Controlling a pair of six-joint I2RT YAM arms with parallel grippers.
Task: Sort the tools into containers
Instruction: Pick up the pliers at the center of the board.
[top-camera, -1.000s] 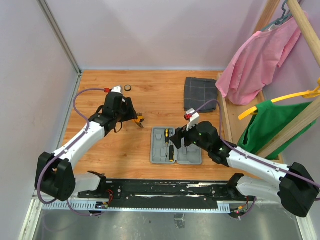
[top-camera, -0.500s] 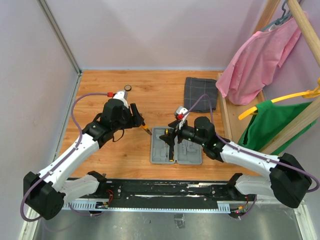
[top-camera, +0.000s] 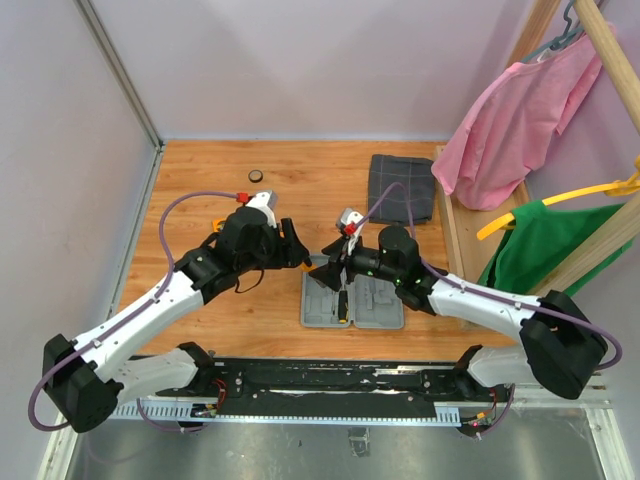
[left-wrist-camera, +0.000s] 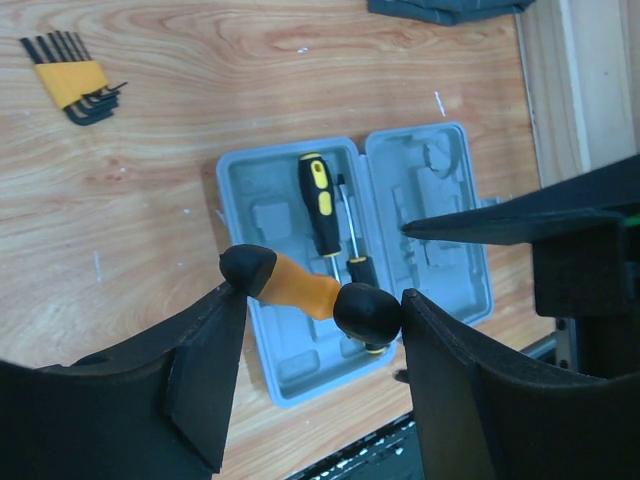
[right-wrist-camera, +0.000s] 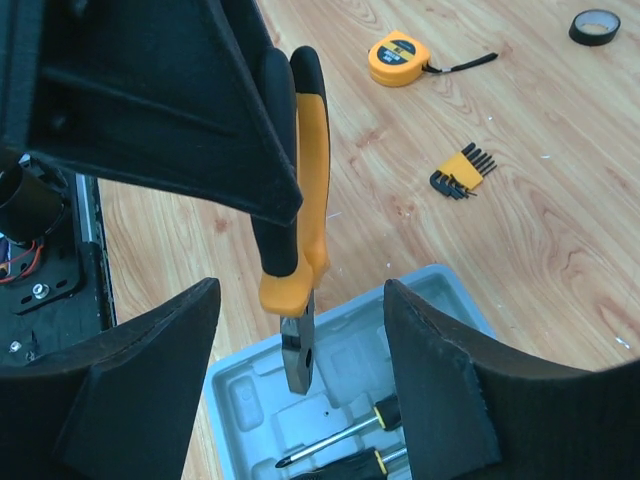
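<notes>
The left gripper (left-wrist-camera: 320, 300) has the pliers (right-wrist-camera: 313, 170) pinched between its two black wedge-shaped fingers, jaws about halfway in, each finger pressed on a rounded black handle end. Smooth orange grips, black tips, a dull steel nose, and just the one pair. It hangs nose-down, right in the gap of the right gripper (right-wrist-camera: 300, 320). Those jaws stand wide, a broad matte-black finger on either side of the nose and daylight on both sides, so no contact that I can see. Directly below both sets of jaws lies the tool case (left-wrist-camera: 300, 375), one of them, grey moulded plastic with rounded corners, hinged open into two flat halves full of shaped recesses. In it, two screwdrivers (left-wrist-camera: 318, 205) with glossy black-and-yellow handles and thin steel shafts lie side by side, close to the hinge and just under the hanging pliers. Out beyond the right jaws, well apart on the pale grained wooden table (top-camera: 200, 200), there's one round orange tape measure (right-wrist-camera: 397, 58) trailing a thin black strap. Nearer in lies one fan of black hex keys (right-wrist-camera: 462, 172) in a yellow holder. One small black tape roll (right-wrist-camera: 594, 25) sits farthest off. One dark grey checked cloth (top-camera: 400, 188) lies folded, past the case and away from both jaws.
</notes>
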